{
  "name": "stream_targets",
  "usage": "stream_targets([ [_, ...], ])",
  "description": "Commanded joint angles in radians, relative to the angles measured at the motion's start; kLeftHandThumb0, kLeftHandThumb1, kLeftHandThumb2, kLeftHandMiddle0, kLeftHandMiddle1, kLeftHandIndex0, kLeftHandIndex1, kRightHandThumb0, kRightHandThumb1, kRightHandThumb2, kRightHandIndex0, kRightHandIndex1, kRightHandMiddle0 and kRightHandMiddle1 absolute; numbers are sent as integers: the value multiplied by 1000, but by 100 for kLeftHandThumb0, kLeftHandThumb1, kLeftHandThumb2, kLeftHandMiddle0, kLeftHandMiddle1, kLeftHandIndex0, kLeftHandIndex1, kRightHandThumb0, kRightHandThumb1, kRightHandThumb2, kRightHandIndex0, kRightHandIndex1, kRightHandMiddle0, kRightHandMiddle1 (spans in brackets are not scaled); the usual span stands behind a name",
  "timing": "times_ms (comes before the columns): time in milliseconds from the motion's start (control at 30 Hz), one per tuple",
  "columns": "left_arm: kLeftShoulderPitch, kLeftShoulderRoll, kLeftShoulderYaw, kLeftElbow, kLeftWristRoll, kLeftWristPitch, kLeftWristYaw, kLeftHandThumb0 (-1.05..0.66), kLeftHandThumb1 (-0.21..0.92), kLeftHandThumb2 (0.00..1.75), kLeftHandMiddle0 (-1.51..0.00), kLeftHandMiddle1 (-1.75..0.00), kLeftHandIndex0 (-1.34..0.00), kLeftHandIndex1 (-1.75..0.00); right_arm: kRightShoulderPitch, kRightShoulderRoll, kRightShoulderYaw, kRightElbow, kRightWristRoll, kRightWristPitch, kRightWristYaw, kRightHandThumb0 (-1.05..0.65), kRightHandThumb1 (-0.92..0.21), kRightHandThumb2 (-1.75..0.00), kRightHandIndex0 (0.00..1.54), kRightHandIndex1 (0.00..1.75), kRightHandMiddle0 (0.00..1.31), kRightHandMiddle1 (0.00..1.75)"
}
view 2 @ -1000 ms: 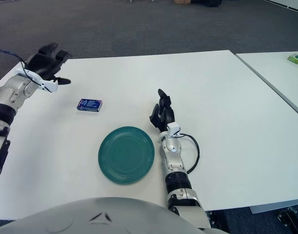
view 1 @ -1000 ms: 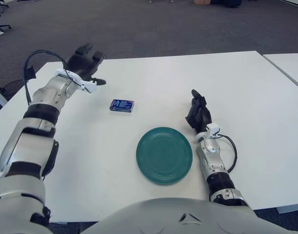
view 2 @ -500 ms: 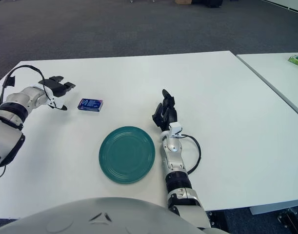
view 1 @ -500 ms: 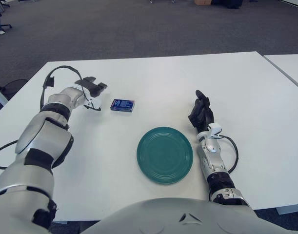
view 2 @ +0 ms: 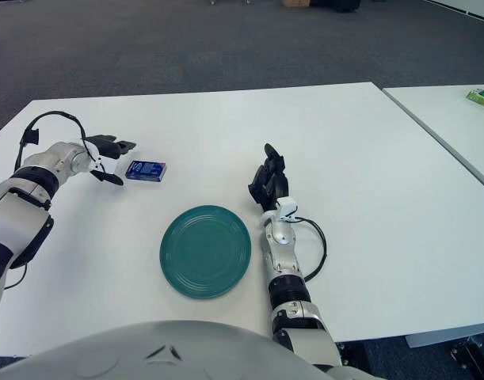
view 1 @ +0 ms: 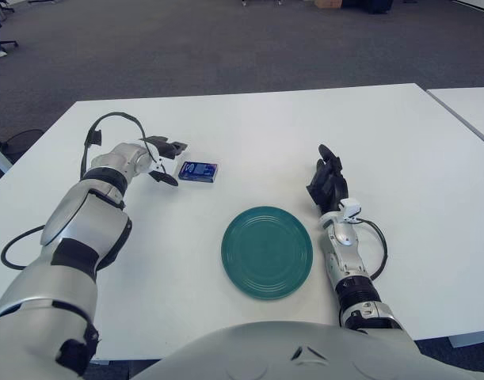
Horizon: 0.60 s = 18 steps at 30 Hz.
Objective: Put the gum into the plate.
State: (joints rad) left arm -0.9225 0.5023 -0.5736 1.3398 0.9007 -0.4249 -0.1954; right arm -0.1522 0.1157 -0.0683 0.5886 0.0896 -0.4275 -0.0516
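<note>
**Left hand just beside the gum, plate waiting nearer**

The small blue gum (view 1: 198,171) pack lies flat on the white table (view 1: 249,127), to the far left of the green plate (view 1: 267,252) and well apart from it. The left hand (view 1: 164,158) is low over the table just to the left of the pack, its dark fingers (view 1: 175,146) spread apart and pointing toward it, one above and one below, holding nothing. The right hand (view 1: 326,183) shows just to the right of the plate, fingers loosely extended and empty.
</note>
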Motion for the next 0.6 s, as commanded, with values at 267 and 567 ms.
stream_targets([
  [267, -16, -4, 31, 2, -100, -1, -35, -105, 92, 31, 0, 0, 0, -25, 69, 2, -16, 79, 2, 86, -15, -70, -92, -87, 9, 0, 0, 49],
  [567, -29, 6, 44, -2, -145, -10, -85, -105, 92, 30, 0, 0, 0, -23, 54, 5, -26, 106, 6, 88, -31, -71, -92, -84, 12, 1, 0, 58],
])
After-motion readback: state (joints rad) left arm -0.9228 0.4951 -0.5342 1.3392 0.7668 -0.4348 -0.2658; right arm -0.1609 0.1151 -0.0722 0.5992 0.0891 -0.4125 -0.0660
